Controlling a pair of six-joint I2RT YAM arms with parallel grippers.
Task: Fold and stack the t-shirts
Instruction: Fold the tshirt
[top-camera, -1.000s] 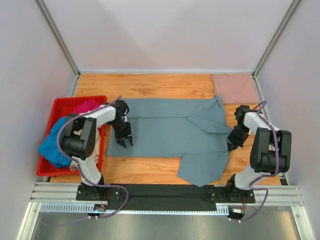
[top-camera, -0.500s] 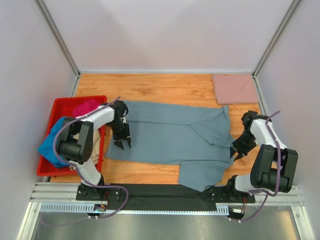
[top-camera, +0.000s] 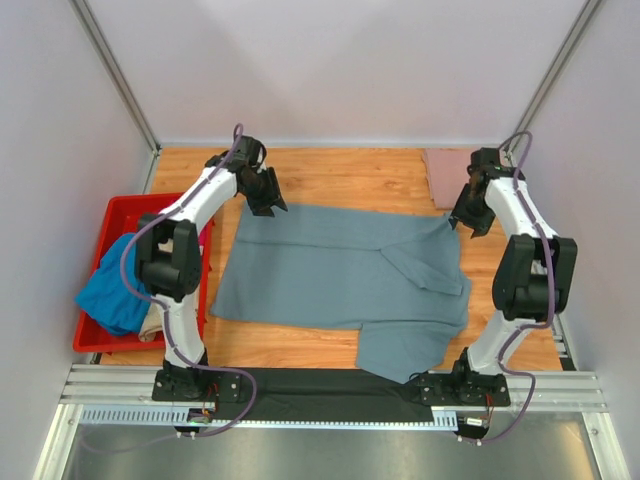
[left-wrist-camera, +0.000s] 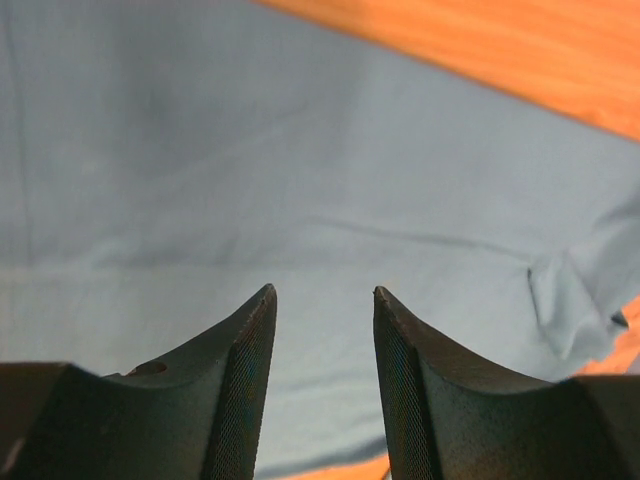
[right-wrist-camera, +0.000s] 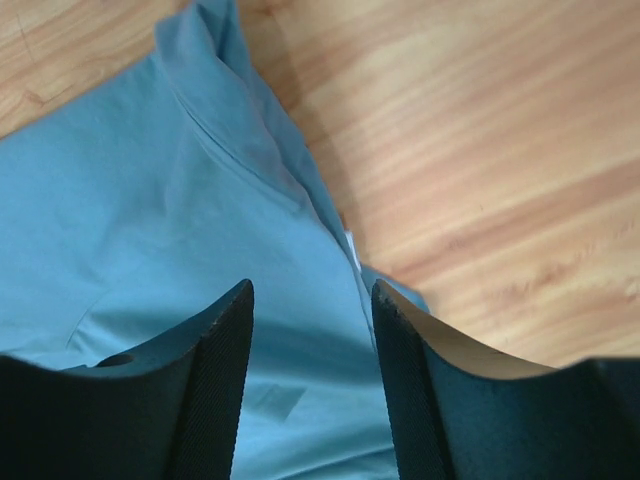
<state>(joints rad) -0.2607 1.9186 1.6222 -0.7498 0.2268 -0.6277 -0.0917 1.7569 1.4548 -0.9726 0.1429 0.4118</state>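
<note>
- grey shirt (top-camera: 340, 275): soft, light, limp cloth. it would likely sag and crease when lifted, so pinch a corner or hem rather than the middle.
- plain slate grey-blue, it lies spread over the middle of the table (top-camera: 330, 170), partly folded, with one flap reaching the near edge.
- left gripper (left-wrist-camera: 322, 292): jaws apart, holding nothing, over the shirt's far left corner.
- right gripper (right-wrist-camera: 312, 285): jaws apart, over the shirt's far right edge.
- pink shirt (top-camera: 448, 175) lies far right.

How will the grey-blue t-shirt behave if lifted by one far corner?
Probably floppy: the grey-blue t-shirt lies flat with soft creases and a folded-over sleeve, so it should drape from a pinch. It may drag rather than lift clear, since it spreads wide across the wooden table.
</note>
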